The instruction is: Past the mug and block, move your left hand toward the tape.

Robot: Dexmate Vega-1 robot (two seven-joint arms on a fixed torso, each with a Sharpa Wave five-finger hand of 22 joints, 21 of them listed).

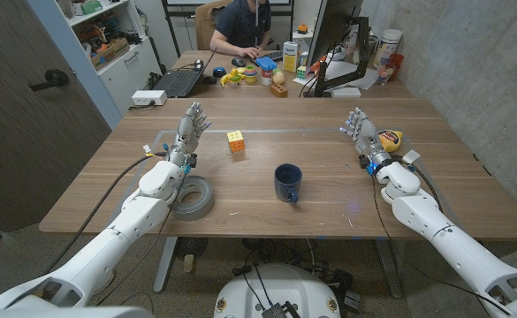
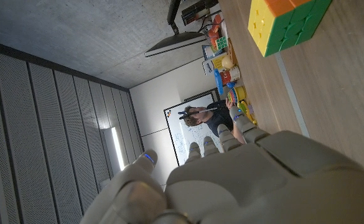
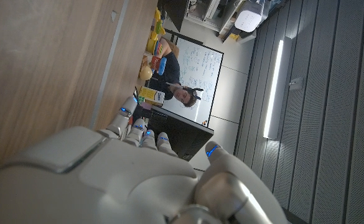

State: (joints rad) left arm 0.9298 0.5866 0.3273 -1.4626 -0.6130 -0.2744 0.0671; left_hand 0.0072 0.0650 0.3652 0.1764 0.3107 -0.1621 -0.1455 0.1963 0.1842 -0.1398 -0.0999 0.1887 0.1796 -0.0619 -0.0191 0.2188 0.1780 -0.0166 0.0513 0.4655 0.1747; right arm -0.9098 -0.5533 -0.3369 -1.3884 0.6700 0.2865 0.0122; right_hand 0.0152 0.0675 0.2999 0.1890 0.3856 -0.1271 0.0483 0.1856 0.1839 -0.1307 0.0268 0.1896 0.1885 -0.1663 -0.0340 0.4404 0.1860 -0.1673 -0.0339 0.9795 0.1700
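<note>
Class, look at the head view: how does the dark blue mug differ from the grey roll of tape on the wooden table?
The dark blue ceramic mug stands upright in the open near the table's middle; the grey roll of duct tape lies flat, partly hidden under the left arm. The mug is a tall cup with a handle; the tape is a low, wide ring. Both rest on the wooden table, and no robot hand holds either.

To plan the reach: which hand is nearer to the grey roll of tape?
Left. The left hand is just beyond the grey roll of tape; the right hand is across the table.
</note>
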